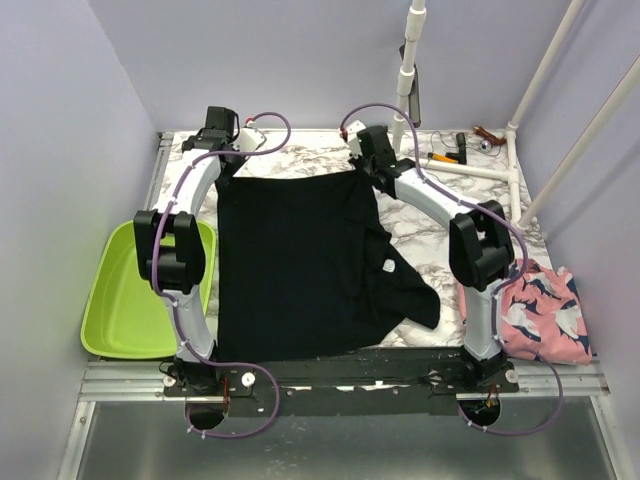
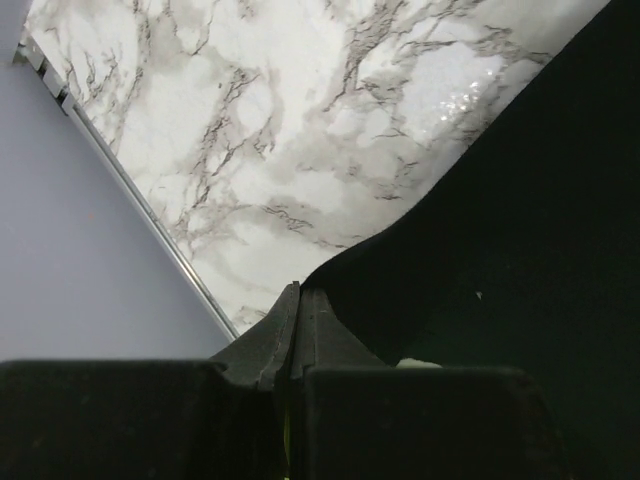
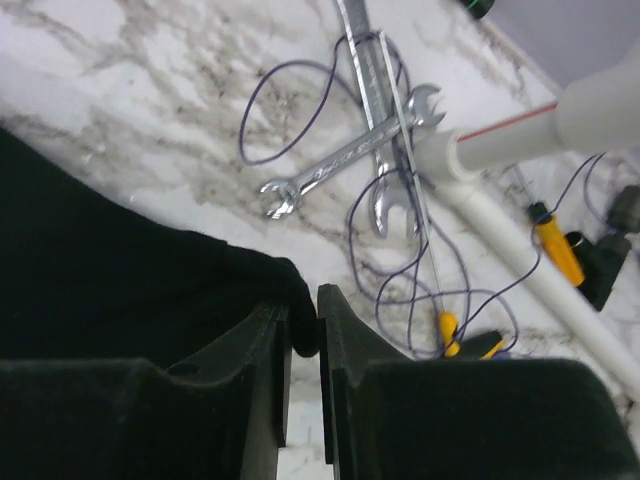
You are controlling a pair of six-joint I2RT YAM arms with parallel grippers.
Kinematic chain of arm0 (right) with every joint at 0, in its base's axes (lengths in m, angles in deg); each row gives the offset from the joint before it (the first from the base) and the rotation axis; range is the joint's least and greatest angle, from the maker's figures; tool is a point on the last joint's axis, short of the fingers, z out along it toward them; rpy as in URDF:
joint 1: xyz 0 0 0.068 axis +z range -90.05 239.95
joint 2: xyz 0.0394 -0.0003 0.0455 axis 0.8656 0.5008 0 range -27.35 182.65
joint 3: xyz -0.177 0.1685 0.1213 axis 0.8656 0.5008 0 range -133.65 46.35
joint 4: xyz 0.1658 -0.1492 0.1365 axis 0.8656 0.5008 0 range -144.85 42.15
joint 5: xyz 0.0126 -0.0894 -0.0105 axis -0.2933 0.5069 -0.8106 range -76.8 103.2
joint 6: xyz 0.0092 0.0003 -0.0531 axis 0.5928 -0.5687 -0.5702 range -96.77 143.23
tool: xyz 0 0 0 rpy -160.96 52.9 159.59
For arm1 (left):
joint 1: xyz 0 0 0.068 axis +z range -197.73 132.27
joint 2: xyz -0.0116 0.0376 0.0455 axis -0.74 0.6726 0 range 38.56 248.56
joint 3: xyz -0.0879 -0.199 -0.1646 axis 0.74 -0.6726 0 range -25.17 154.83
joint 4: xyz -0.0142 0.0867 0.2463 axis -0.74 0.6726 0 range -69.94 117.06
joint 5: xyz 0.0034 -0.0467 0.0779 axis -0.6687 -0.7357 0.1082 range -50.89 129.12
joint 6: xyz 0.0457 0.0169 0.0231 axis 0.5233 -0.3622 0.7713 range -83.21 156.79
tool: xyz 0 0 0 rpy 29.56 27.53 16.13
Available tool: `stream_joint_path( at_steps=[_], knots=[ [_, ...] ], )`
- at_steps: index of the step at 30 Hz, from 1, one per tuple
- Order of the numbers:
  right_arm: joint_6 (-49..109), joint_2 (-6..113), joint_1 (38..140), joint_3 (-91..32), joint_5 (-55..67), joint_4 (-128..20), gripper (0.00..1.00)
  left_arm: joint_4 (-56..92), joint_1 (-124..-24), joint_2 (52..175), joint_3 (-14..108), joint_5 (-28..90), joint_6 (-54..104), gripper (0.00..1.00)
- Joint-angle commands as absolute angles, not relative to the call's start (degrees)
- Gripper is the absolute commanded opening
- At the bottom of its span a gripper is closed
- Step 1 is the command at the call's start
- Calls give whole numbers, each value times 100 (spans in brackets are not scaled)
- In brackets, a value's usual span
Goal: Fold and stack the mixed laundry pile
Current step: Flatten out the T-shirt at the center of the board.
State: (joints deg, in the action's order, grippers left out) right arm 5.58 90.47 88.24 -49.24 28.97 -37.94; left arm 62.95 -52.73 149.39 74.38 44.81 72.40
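The large black garment (image 1: pixel 300 260) lies spread flat in the middle of the marble table (image 1: pixel 420 225), with a sleeve folded over on its right side. My left gripper (image 1: pixel 228 160) sits at its far left corner; in the left wrist view the left gripper (image 2: pixel 298 290) is shut, pinching the black cloth (image 2: pixel 520 200). My right gripper (image 1: pixel 362 168) is at the far right corner. In the right wrist view the right gripper (image 3: pixel 305 300) has its jaws slightly parted, with the tip of the black corner (image 3: pixel 100 260) still in the gap. The pink shark-print garment (image 1: pixel 540 310) lies folded at the near right. The striped one is out of view.
A lime green basin (image 1: pixel 130 300) rests at the table's left edge. White PVC pipes (image 1: pixel 480 170) and hand tools (image 1: pixel 440 157) lie at the far right. Two crossed wrenches (image 3: pixel 350 160), a purple cable and a yellow-handled screwdriver (image 3: pixel 555 245) are just beyond the right gripper.
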Motion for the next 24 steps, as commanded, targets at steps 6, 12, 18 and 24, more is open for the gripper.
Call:
stream_joint_path(
  at_steps=[6, 12, 18, 24],
  knots=[
    [862, 9840, 8829, -6443, 3556, -3514, 63, 6072, -5257, 15806, 8271, 5152, 7288, 0],
    [2663, 8836, 8831, -5113, 1595, -3612, 62, 6100, -5256, 16077, 8462, 5177, 7265, 0],
    [3769, 8939, 8831, -4530, 1112, -3798, 46, 6092, -5239, 15963, 8463, 5339, 7116, 50],
    [3944, 9469, 8834, -4778, 1275, -3452, 40, 6153, -5289, 14685, 7490, 4665, 6783, 63]
  ],
)
